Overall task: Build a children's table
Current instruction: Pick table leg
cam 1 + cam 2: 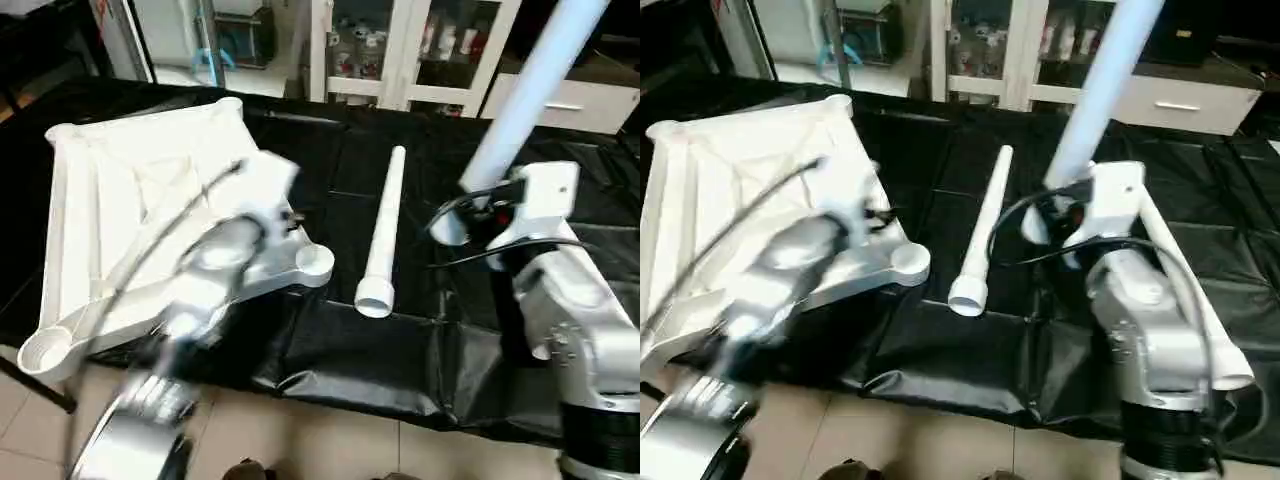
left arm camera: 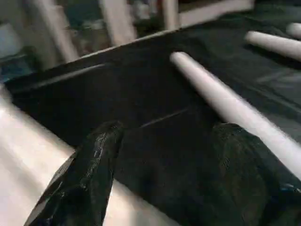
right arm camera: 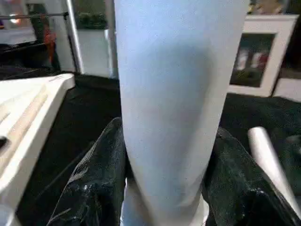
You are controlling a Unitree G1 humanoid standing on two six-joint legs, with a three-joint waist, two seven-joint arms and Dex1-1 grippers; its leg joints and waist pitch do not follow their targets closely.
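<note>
Behind blurred left arm (image 1: 190, 300), tabletop (image 1: 110, 190) half-hidden

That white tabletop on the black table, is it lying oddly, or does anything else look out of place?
The tabletop lies upside down, ribs up, its near-left corner socket past the black table's edge. No leg is fitted: one leg lies loose beside it, and the right gripper holds another leg.

Black-covered surface (image 1: 400, 360), cover wrinkled, hangs over near edge above tiled floor (image 1: 300, 440). White tabletop (image 1: 130, 200) lies upside down at left, ribbed underside up, round corner socket (image 1: 312, 260) near front. One white leg (image 1: 385, 225) lies loose mid-surface. Another leg (image 1: 1195, 300) at right side.
</note>
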